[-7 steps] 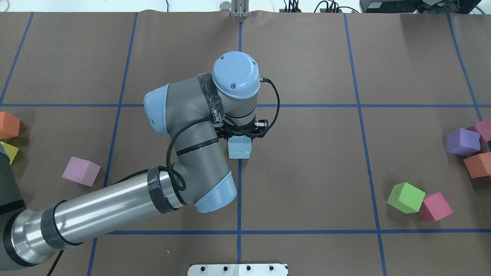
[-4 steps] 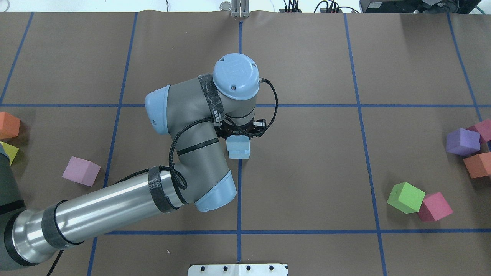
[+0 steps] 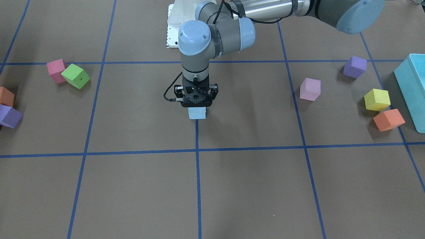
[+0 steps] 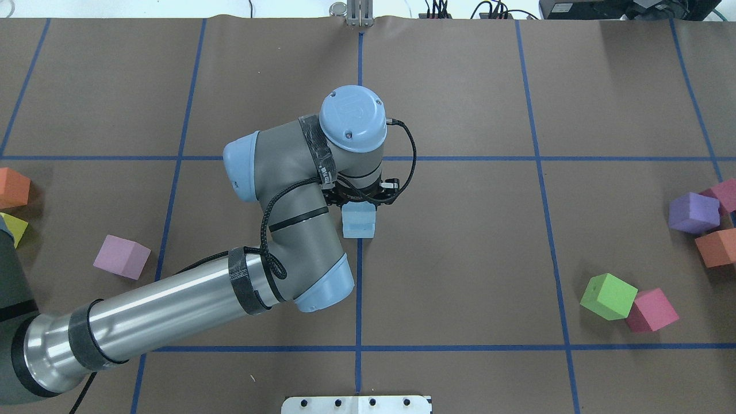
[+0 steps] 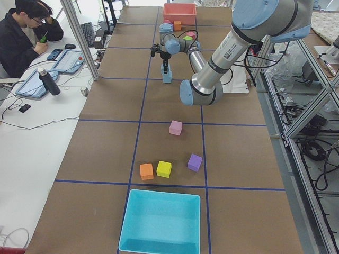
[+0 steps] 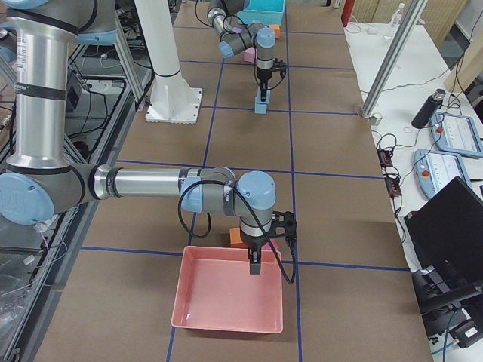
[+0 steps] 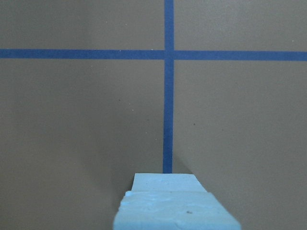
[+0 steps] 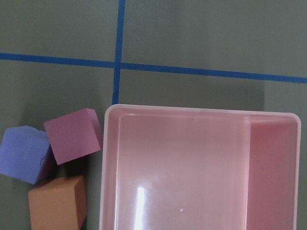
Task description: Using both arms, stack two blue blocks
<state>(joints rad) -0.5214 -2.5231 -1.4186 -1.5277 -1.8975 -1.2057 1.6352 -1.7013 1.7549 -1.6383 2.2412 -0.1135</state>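
Two pale blue blocks are at the table's middle, on a blue tape line. The lower blue block stands on the table. The upper blue block is on or just above it; I cannot tell whether they touch. My left gripper points straight down and is shut on the upper block; its fingers are hidden under the wrist. The stack also shows in the exterior left view. My right gripper hangs over a pink tray; I cannot tell whether it is open or shut.
Loose cubes lie at both table ends: lilac, orange and yellow on my left, green, magenta, purple and orange on my right. A turquoise bin stands at the left end.
The left wrist has shifted slightly toward the robot's side and seems lower. The upper blue block moved a little left, then back over the lower one.
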